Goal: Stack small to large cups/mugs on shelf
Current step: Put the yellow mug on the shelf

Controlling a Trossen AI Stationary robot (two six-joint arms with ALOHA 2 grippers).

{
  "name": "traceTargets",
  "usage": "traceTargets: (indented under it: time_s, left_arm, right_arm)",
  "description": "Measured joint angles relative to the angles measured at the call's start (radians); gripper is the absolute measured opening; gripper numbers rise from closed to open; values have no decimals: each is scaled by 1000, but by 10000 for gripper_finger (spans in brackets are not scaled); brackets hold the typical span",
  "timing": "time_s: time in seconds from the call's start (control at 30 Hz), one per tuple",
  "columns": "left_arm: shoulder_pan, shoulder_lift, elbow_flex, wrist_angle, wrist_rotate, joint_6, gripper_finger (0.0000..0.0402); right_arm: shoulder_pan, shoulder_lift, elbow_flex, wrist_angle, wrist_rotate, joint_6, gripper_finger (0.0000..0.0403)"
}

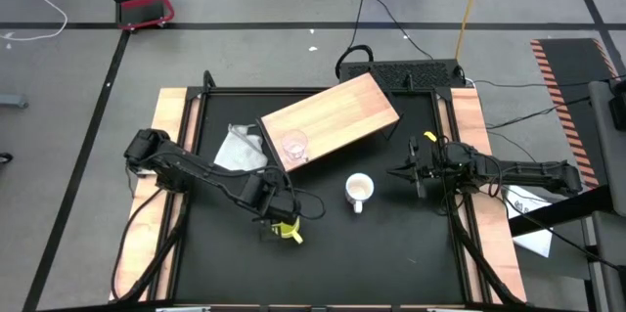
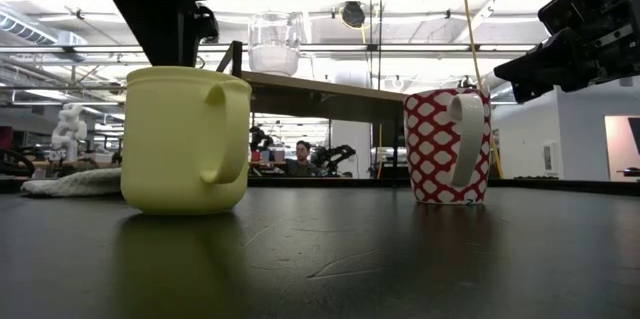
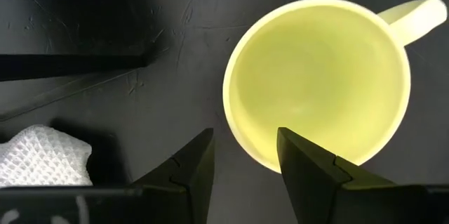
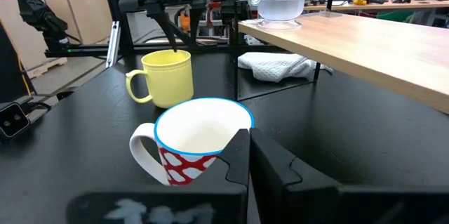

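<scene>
Our left gripper (image 3: 243, 159) hangs directly over the yellow mug (image 3: 319, 83), fingers spread, one pointing inside the near rim and one outside it. Nothing is gripped yet. We judge this to be the start of the second step: the glass cup (image 1: 292, 144) already stands on the shelf (image 1: 333, 116) near its left end, so the yellow mug comes next, then the red-patterned mug (image 2: 447, 146).

The next move calls for us to drop until the rim wall sits between the fingers, pinch it, then lift high enough to clear the shelf's edge. The handle points away from our fingers, so it should not foul the pinch.

Our right gripper (image 4: 247, 155) waits just beside the red-patterned mug, fingers nearly together and holding nothing.

Around us, the white cloth (image 1: 238, 149) lies on the black table (image 1: 323, 253) against the shelf's left end, to the left of the glass cup. A low carry could snag it. The glass itself is light and could tip if bumped.
</scene>
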Motion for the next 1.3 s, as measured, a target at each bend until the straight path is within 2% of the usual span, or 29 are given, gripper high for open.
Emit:
traceTargets:
  time_s: [0.47,0.67,1.03,1.3]
  left_arm:
    - [0,0,0,6,6,3,157]
    - [-4,0,0,6,-41,5,157]
    - [-15,0,-1,29,-6,4,157]
    - [-13,1,-92,96,-7,-22,156]
  right_arm:
    - [0,0,0,0,0,0,0]
    - [0,0,0,0,0,0,0]
    - [0,0,0,0,0,3,0]
    - [0,0,0,0,0,3,0]
